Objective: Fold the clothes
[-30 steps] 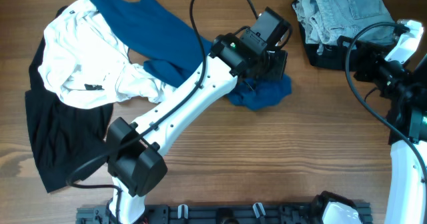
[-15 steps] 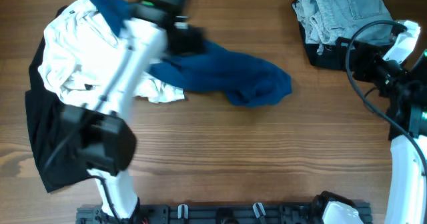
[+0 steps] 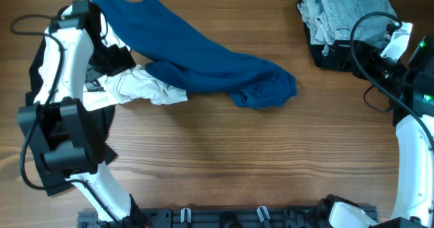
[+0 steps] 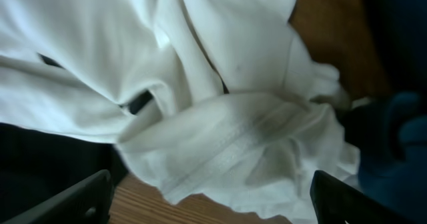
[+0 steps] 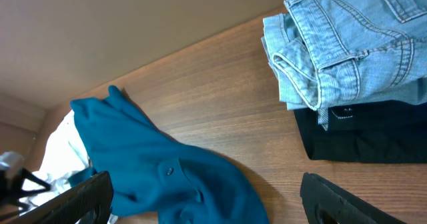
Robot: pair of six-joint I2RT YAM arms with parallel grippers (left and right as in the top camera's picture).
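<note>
The teal-blue shirt point(image 3: 203, 55) lies crumpled in a long band from the table's upper left to a bunched end at the centre right. It also shows in the right wrist view, where the shirt point(image 5: 160, 167) has a small button facing up. My left gripper point(image 3: 110, 55) hovers open over a white garment point(image 4: 220, 137) at the far left, with nothing between its fingers point(image 4: 83, 199). My right gripper point(image 5: 207, 207) stands open and empty at the right edge, well apart from the shirt. In the overhead view the right gripper point(image 3: 358, 51) sits beside the jeans pile.
Pale denim jeans point(image 3: 349, 7) lie folded on a folded black garment point(image 5: 363, 134) at the back right. The white garment point(image 3: 149, 87) and a black garment point(image 3: 51, 143) lie heaped at the left, partly under the shirt. Bare wood point(image 3: 237, 160) spans the front.
My left gripper opened, let go of the shirt's right end and swung across to the far left over the white garment. The right arm barely moved.
</note>
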